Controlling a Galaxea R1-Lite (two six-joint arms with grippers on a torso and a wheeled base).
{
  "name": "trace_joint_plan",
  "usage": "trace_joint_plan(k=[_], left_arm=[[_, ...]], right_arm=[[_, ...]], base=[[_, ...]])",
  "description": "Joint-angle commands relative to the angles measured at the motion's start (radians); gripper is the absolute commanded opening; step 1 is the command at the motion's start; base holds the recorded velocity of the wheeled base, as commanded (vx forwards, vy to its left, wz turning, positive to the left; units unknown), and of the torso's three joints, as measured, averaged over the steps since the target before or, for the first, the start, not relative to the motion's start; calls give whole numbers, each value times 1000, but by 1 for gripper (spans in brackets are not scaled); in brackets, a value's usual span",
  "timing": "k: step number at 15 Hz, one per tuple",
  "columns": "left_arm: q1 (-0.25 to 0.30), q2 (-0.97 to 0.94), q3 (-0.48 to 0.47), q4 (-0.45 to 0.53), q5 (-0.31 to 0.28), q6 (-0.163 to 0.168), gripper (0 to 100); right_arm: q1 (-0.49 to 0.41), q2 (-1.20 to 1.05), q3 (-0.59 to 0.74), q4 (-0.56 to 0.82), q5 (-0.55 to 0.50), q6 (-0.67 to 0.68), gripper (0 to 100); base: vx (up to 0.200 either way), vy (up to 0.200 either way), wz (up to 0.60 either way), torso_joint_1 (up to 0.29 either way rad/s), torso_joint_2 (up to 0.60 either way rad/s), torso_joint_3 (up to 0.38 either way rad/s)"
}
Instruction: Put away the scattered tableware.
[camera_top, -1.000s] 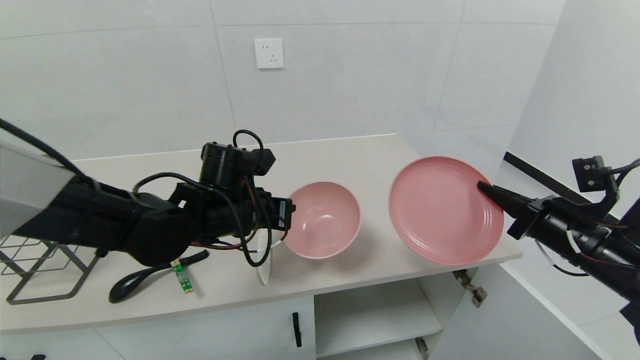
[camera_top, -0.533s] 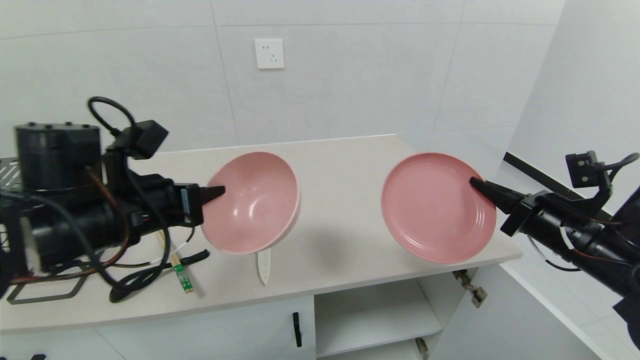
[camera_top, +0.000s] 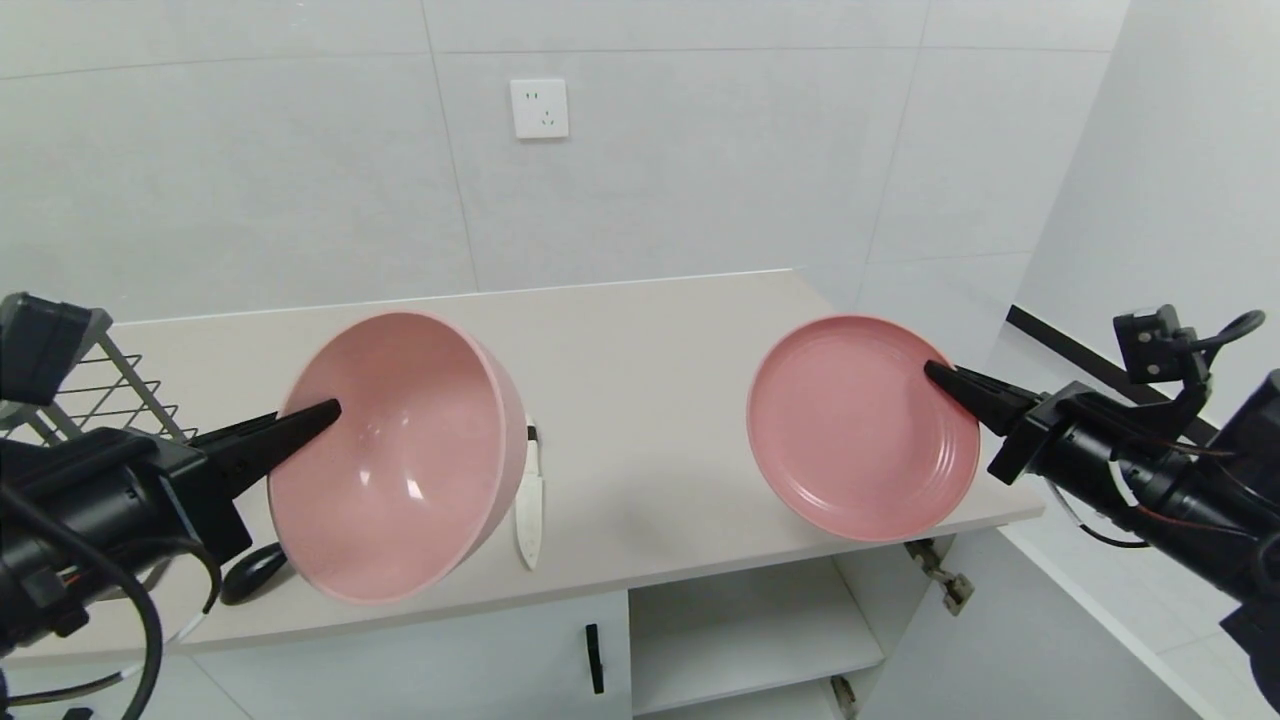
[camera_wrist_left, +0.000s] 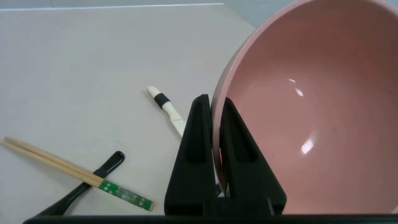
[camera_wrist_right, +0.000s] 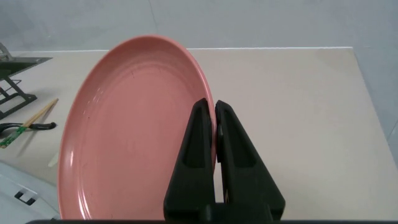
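Your left fingers (camera_wrist_left: 198, 140) are pinched shut on the rim of the bowl (camera_top: 400, 470). The bowl hangs above the left end of the surface (camera_top: 650, 400). It tips on its side because only one edge is held. Your right fingers (camera_wrist_right: 198, 143) are pinched shut on the rim of the plate (camera_top: 850, 430), which tilts in the air over the right end. I think both are lifted to go away, maybe to the rack (camera_top: 130, 377) or the open shelf (camera_top: 740, 620). The knife (camera_top: 528, 500), chopsticks (camera_wrist_left: 43, 157) and spoon (camera_wrist_left: 115, 158) lie on the surface, not yet put away.
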Motion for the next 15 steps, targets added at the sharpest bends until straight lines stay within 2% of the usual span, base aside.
trace_joint_plan(k=[1, 4, 5, 8, 11, 14, 15], left_arm=[[-3, -1, 8, -5, -1, 1, 0], [-5, 9, 12, -6, -1, 5, 0], [-3, 1, 28, -9, 2, 15, 0], [-3, -11, 78, -26, 6, 12, 0], [-3, -5, 85, -22, 11, 13, 0], [-3, 67, 78, -40, 103, 18, 0], [-2, 79, 92, -63, 111, 18, 0]], right_arm=[[5, 4, -1, -1, 1, -2, 0], [17, 0, 5, -1, -1, -8, 0], [20, 0, 5, -1, -6, -10, 0], [25, -5, 2, -1, -7, -10, 0], [75, -37, 20, -1, -49, -10, 0], [143, -98, 55, -1, -179, 1, 0], [144, -103, 58, -1, -211, -1, 0]], base=[[0, 0, 0, 0, 0, 0], [0, 0, 0, 0, 0, 0], [0, 0, 0, 0, 0, 0], [0, 0, 0, 0, 0, 0], [0, 0, 0, 0, 0, 0], [0, 0, 0, 0, 0, 0], [0, 0, 0, 0, 0, 0]])
